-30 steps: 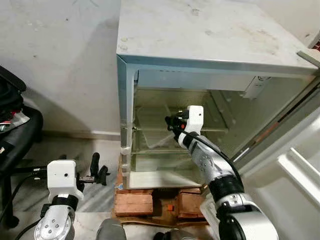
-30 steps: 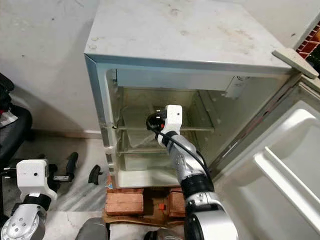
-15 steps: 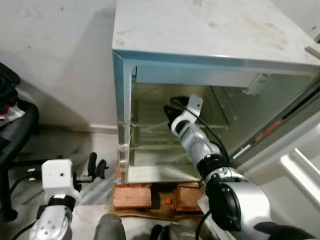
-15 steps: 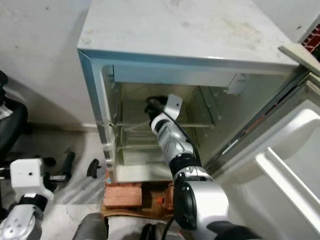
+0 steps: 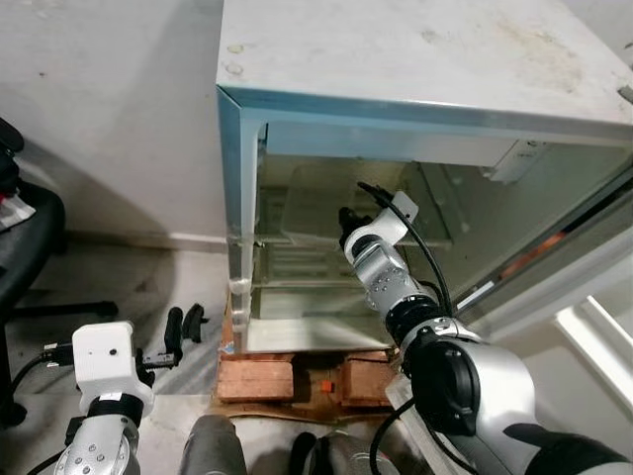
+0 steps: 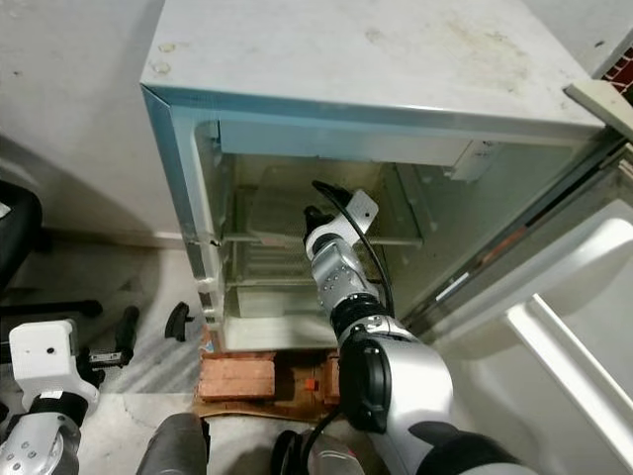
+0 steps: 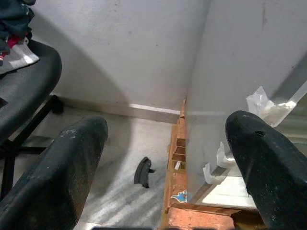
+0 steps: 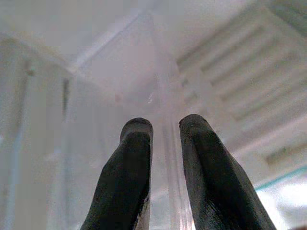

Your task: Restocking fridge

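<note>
The small white fridge (image 5: 425, 69) stands with its door (image 6: 584, 327) swung wide to the right. My right arm reaches into its upper compartment. There the right gripper (image 5: 346, 220) sits at the near edge of a clear plastic tray (image 5: 297, 213) resting on the glass shelf. In the right wrist view the fingers (image 8: 136, 158) are almost together, with the tray's thin clear rim (image 8: 165, 96) running between them. My left gripper (image 7: 163, 158) hangs low beside the fridge's left wall, its fingers (image 7: 67, 163) wide apart and holding nothing.
The fridge stands on red bricks (image 5: 259, 376) over cardboard. A black office chair (image 5: 25, 247) sits to the left by the white wall. A small black object (image 7: 143, 171) lies on the grey floor beside the bricks. The open door takes up the right side.
The camera has moved closer to the fridge. My right wrist has turned and the gripper has gone further in, up to the clear tray. The left arm still hangs low.
</note>
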Controlling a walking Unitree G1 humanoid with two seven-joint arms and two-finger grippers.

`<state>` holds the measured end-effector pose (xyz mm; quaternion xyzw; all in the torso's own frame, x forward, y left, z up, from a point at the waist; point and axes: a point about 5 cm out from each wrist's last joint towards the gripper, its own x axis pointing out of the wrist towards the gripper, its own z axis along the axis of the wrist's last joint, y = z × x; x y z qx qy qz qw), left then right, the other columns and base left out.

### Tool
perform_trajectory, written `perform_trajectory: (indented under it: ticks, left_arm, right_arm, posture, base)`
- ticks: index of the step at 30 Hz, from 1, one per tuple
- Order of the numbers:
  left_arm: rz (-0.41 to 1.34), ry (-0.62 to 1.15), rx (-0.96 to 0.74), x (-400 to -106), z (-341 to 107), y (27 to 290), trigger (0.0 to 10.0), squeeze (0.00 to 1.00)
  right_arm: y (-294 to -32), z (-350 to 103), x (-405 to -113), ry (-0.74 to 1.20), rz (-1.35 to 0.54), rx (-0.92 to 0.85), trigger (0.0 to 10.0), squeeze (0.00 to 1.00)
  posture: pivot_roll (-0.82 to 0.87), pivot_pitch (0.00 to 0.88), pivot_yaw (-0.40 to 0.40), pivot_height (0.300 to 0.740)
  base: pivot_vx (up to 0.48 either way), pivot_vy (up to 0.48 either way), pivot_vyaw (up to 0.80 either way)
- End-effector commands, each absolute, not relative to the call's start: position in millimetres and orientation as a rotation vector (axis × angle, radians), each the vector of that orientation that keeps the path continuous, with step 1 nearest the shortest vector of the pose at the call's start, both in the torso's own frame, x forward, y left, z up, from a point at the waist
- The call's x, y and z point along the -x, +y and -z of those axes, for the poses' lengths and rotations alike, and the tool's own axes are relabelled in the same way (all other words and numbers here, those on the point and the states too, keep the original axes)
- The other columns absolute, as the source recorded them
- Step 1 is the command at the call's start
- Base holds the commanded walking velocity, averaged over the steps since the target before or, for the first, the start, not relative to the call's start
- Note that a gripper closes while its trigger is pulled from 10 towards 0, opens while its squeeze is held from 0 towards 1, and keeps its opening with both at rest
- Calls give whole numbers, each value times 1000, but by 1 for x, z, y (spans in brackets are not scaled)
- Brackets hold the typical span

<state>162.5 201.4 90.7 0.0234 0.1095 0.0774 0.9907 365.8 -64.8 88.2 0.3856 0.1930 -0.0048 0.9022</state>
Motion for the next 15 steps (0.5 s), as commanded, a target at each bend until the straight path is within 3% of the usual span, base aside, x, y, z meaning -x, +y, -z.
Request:
perform_trajectory:
  ticks: [1, 4, 10, 15]
  left_arm:
    - [-145, 224, -40, -163, -91, 198, 10000, 0]
    - [-144, 216, -39, -167, -91, 198, 10000, 0]
    - [-148, 208, -38, -171, -91, 198, 10000, 0]
    - [-149, 201, -38, -173, -90, 198, 10000, 0]
  right_arm:
    - [6, -100, -351, 481, -148, -909, 10000, 1000]
    - [22, -103, -345, 502, -226, -926, 10000, 1000]
    - [28, -106, -344, 498, -273, -957, 10000, 1000]
    - [15, -119, -356, 352, -352, -759, 10000, 1000]
  posture:
    - [427, 166, -182, 740]
    - [425, 156, -189, 740]
    - [425, 146, -195, 740]
    - [417, 132, -198, 740]
  base:
    - [0, 0, 0]
    - [0, 0, 0]
    - [0, 0, 0]
    - [0, 0, 0]
